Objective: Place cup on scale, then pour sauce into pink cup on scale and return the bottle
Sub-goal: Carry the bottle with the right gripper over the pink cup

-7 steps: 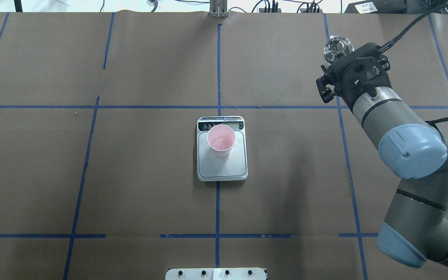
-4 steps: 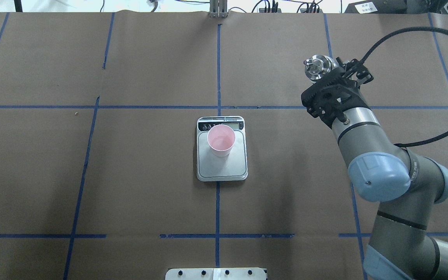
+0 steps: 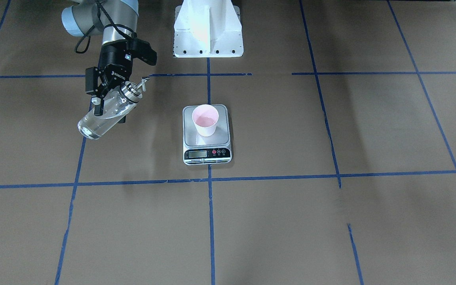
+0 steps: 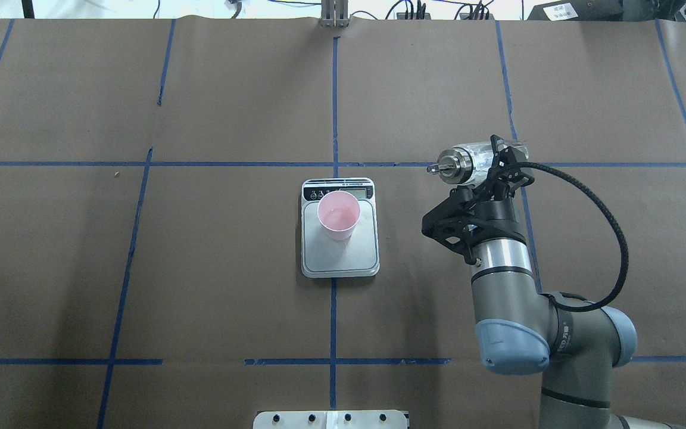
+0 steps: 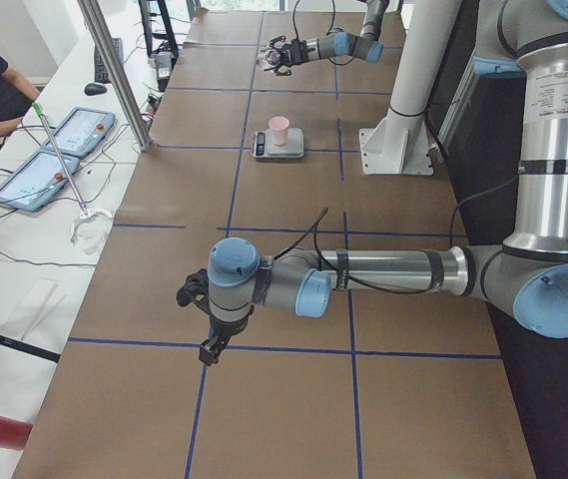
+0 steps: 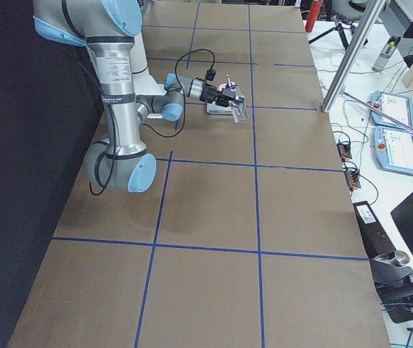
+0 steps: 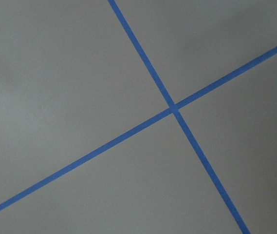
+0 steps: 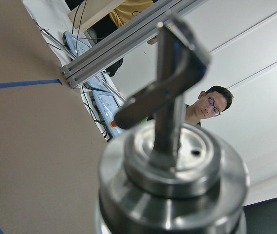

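The pink cup (image 4: pixel 338 214) stands upright on the silver scale (image 4: pixel 343 257) at the table's middle; both also show in the front view, cup (image 3: pixel 205 119) on scale (image 3: pixel 207 153). My right gripper (image 4: pixel 501 165) is shut on the clear glass bottle (image 4: pixel 475 158) and holds it in the air right of the scale, tilted nearly flat, its silver cap and spout (image 4: pixel 449 167) pointing at the scale. Clear sauce (image 3: pixel 93 126) sits in the bottle's low end. The right wrist view shows the cap (image 8: pixel 172 161) close up. My left gripper (image 5: pixel 207 351) shows only in the left side view; I cannot tell its state.
The white robot base (image 3: pixel 208 27) stands on the near side of the scale. Blue tape lines (image 4: pixel 334 107) cross the brown table. My left arm (image 5: pixel 363 274) stretches over the table's left end. A person and tablets (image 5: pixel 59 150) are beyond the far edge.
My right arm has carried the bottle from the far right corner toward the scale and tipped it from upright to nearly flat, cap toward the cup.
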